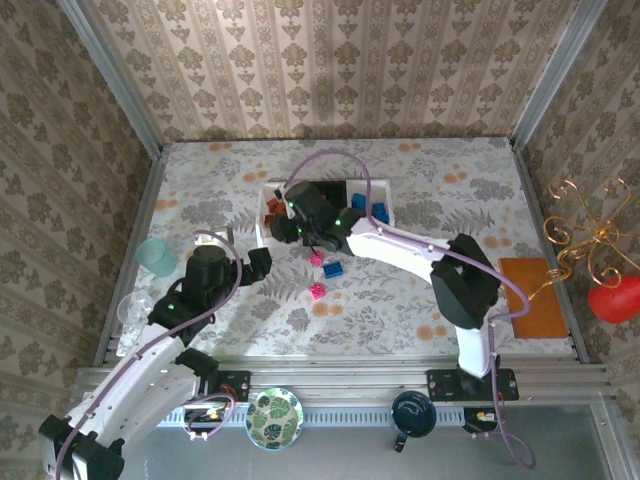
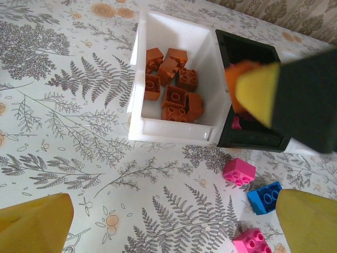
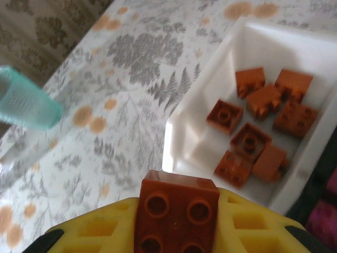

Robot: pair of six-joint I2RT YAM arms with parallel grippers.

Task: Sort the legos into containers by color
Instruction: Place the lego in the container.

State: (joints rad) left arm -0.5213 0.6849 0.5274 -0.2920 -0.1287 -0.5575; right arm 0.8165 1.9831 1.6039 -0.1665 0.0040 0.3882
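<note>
right gripper (image 3: 178,240): jaws closed on one orange-brown plastic lego brick (image 3: 176,211), raised just beside the white rectangular tray (image 3: 184,137), which holds several matching bricks (image 3: 247,141). left gripper (image 2: 171,226): jaws wide, empty. loose on the fern-print tablecloth (image 2: 79,132) near the black middle tray (image 2: 253,139): two pink bricks (image 2: 238,171), one blue brick (image 2: 265,197).

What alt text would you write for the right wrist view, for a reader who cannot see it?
An orange-brown brick is clamped between yellow fingers at the bottom edge, close to a white tray that holds several more orange-brown bricks. A pale teal cup sits at the left on the fern-patterned table.
</note>
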